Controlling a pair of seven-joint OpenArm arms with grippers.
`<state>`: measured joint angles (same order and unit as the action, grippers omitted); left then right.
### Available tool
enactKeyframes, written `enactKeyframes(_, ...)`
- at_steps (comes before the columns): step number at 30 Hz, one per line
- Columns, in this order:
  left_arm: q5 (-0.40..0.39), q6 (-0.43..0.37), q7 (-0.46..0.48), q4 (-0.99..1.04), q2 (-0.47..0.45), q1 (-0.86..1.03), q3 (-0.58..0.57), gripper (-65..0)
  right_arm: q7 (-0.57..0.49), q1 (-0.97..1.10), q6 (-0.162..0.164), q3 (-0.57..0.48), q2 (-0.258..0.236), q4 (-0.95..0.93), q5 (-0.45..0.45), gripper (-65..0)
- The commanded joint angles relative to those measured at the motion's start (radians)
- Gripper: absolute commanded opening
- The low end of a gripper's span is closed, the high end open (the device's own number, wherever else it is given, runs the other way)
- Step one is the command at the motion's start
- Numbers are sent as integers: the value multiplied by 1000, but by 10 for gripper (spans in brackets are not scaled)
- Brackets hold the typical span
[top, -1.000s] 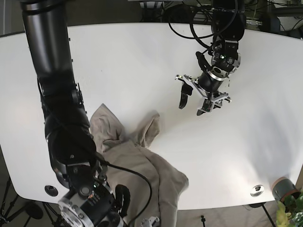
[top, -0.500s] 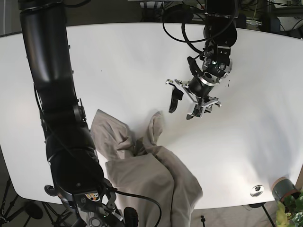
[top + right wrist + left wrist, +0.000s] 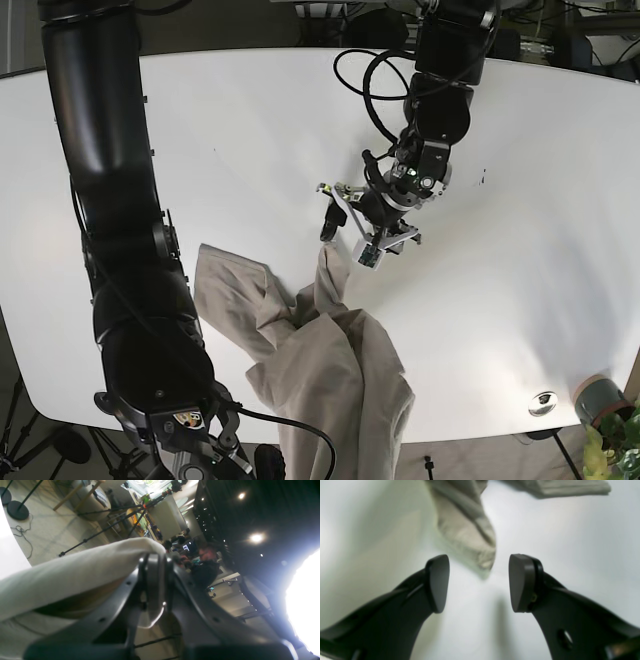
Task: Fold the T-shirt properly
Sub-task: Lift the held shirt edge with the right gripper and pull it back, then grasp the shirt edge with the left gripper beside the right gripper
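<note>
I see the left gripper (image 3: 345, 227) with jaws wide, hovering over the tip of a T-shirt (image 3: 325, 370) sleeve, not touching. The right gripper (image 3: 155, 580) is clamped on beige cloth at the white table (image 3: 250, 130) edge, 6 o'clock; its fingertips are cut off in the base view.

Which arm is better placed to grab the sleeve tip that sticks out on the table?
Left. The left gripper is open, with the sleeve tip just ahead between its jaws. The right gripper is already shut on the T-shirt.
</note>
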<state>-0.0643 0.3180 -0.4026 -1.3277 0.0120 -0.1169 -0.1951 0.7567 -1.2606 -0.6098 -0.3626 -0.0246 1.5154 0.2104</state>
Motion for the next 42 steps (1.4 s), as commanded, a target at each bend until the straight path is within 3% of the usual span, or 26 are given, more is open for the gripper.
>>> enactKeyframes(1,-15,-3,31,12,13,-33,-5,-307,-22,-45,18,12,1,17,10,-650)
enactKeyframes(12,-15,-158,132,121,15,-76,-86,-306,-22,-45,18,14,-2,23,10,-650)
enactKeyframes(36,-15,-167,178,389,56,-198,-99,-315,-22,-45,18,14,-2,23,8,-650)
enactKeyframes(39,-15,-167,178,393,55,-198,-99,-389,-22,-45,18,14,-2,23,8,-650)
enactKeyframes(42,-13,-164,178,394,39,-198,-97,-557,-22,-45,18,14,-4,21,8,-650)
